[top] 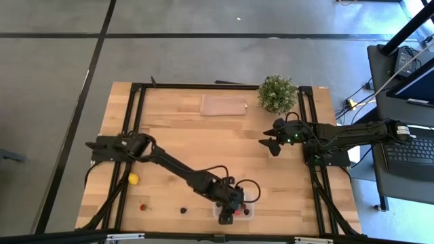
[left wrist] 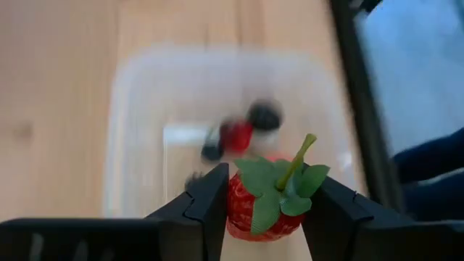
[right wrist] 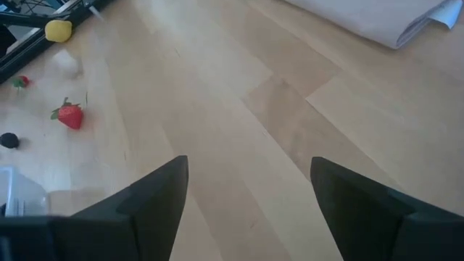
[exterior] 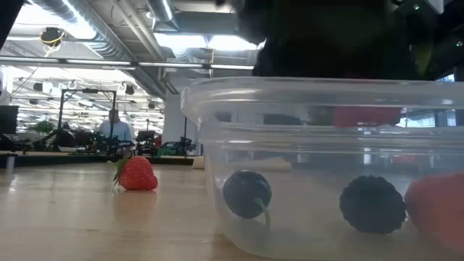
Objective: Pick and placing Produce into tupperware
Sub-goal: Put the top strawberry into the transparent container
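Strawberry (left wrist: 264, 206) between left tool (left wrist: 262, 210) fingers, over tupperware (left wrist: 138, 130), wrist view only.

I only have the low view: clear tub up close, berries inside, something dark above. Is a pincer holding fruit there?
Observer: Yes. The left pincer grips a strawberry by its sides above the tub.
Operator: And the other arm?
Observer: The right pincer is open, near the potted plant.
Operator: Anything outside besides the loose strawberry?
Observer: A lemon and a dark berry lie on the table, left of the tub in the high view.
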You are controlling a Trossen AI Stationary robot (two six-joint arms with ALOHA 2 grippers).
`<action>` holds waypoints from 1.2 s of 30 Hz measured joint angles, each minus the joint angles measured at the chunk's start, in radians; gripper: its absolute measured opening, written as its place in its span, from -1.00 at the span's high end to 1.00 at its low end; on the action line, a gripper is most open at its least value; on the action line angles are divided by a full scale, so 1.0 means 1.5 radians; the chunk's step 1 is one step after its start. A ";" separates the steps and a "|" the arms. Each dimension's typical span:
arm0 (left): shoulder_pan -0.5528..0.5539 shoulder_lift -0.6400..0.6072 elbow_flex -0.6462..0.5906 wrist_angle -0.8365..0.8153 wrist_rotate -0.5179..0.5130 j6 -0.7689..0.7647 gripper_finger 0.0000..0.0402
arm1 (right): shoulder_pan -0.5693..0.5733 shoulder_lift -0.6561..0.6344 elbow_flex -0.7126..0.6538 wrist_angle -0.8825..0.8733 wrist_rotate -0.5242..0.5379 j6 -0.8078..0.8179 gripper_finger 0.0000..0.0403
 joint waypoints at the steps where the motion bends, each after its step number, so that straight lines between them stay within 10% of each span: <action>1: 0.000 0.008 0.000 -0.008 0.006 -0.008 0.30 | 0.000 0.000 0.000 -0.001 0.000 0.000 -0.45; 27: 0.005 0.026 0.044 -0.027 0.034 0.023 -0.05 | 0.001 0.000 0.000 -0.005 0.000 -0.020 -0.45; 36: 0.030 0.026 0.253 -0.352 -0.059 0.136 -0.21 | 0.000 0.000 0.000 -0.005 0.001 -0.021 -0.45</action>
